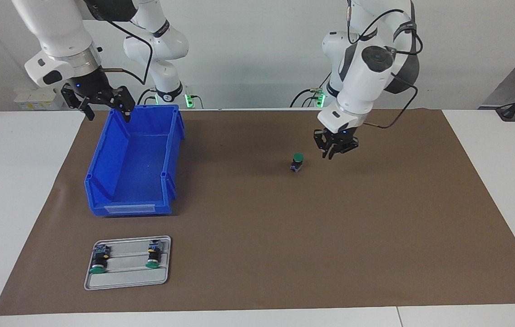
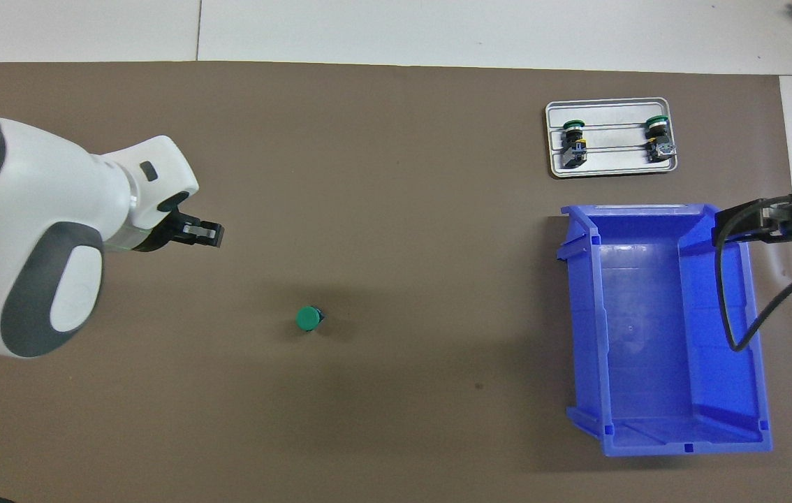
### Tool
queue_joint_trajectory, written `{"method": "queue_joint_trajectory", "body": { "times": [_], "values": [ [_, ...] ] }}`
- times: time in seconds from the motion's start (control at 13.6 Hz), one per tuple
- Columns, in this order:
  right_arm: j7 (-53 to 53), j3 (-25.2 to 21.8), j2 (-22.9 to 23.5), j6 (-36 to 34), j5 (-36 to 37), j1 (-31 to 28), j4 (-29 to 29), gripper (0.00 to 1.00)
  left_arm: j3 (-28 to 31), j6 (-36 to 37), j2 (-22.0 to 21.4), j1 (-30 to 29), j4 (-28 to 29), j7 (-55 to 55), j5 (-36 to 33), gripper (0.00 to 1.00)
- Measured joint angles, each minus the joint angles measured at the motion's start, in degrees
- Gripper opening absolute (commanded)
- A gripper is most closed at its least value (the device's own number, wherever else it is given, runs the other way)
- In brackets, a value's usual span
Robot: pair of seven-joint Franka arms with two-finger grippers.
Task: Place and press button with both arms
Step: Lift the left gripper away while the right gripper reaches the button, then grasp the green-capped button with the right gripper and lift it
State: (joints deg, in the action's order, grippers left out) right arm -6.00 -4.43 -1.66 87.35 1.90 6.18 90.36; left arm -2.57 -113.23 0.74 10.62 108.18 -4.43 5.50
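Although the button stands upright on the brown mat, green cap uppermost, neither gripper has hold of it. The left gripper hangs well above and away from it, toward the left arm's end of the table, fingertips pointing down and apart from the cap — whether those jaws are parted or closed I cannot tell from where I stand. The right gripper waits, jaws spread wide and empty, high over the blue bin, toward the end nearest the tray.

Judgement: the placing step appears complete for this button, and the pressing step is in hand but not begun. The cap shows no contact.

Two like buttons lie on their sides in the grey tray, well apart from both sets of jaws.

The next move calls for one gripper to be brought squarely over the cap, then lowered straight — an off-centre push on so small a base would likely tip it. Closed fingertips would give a firmer pressing face than parted ones. The base has nothing steadying it.
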Motion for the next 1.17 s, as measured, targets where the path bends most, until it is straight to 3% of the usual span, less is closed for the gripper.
{"method": "queue_joint_trajectory", "body": {
  "times": [0.15, 0.29, 0.59, 0.88, 1.17],
  "values": [
    [-2.2, 0.0, 0.0, 0.7, 0.0, 1.8, 0.2, 0.95, 0.2, 2.0, -0.8, -4.2, -0.7, -2.4, 0.0, 0.91],
    [-7.7, 0.1, 0.0, 2.2, 0.0, 5.0, 1.1, 0.92, 0.3, 4.0, -1.7, -6.8, -2.1, -2.9, 0.0, 0.99],
    [-20.3, 0.2, -0.2, 9.2, 0.0, 12.1, 6.0, 0.9, 0.2, 9.3, -2.2, -7.9, -7.9, -3.0, -7.1, 1.0],
    [-34.0, 0.2, 0.3, 17.4, -0.1, 20.5, 11.8, 0.9, 0.1, 18.1, -1.1, -7.9, -14.3, -2.8, -7.5, 1.0],
    [-47.0, 0.3, 6.3, 25.2, 0.0, 29.6, 12.1, 0.89, 0.1, 25.5, 2.9, -8.0, -23.1, -2.2, -7.4, 1.0]
  ]
}}
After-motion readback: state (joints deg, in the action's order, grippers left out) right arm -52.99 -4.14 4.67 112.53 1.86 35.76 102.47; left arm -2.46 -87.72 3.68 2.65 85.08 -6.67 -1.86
